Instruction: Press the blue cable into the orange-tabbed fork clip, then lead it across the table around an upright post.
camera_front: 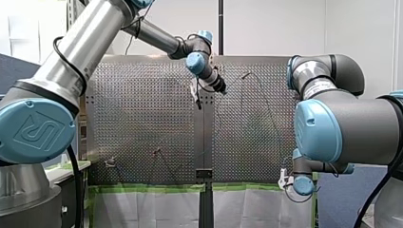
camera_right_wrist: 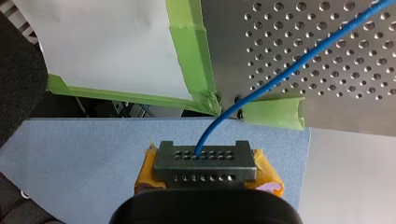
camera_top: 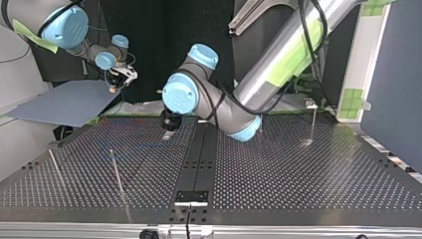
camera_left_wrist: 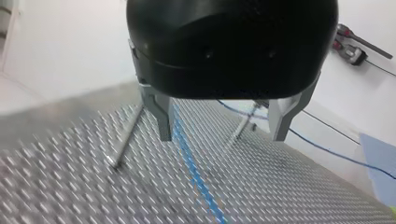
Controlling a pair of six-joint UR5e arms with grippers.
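Observation:
The blue cable (camera_left_wrist: 196, 175) lies along the perforated table and passes under my left gripper (camera_left_wrist: 222, 128), between its two metal fingers (camera_left_wrist: 163, 121). That gripper is open and hovers just above the plate with nothing in it. In the top view my left gripper (camera_top: 169, 128) points down at the table; the small pale piece (camera_top: 168, 135) there is its own metal fingertips. My right gripper (camera_right_wrist: 205, 161) has yellow pads and is shut on the blue cable (camera_right_wrist: 280, 70) off the table's edge. From there the cable runs up onto the plate.
Thin upright posts stand on the table: two (camera_top: 117, 172) (camera_top: 54, 164) at the top view's left and one (camera_top: 313, 122) at its right. The two at the left rise just ahead of my left gripper. A blue-grey sheet (camera_right_wrist: 93, 149) lies under my right gripper.

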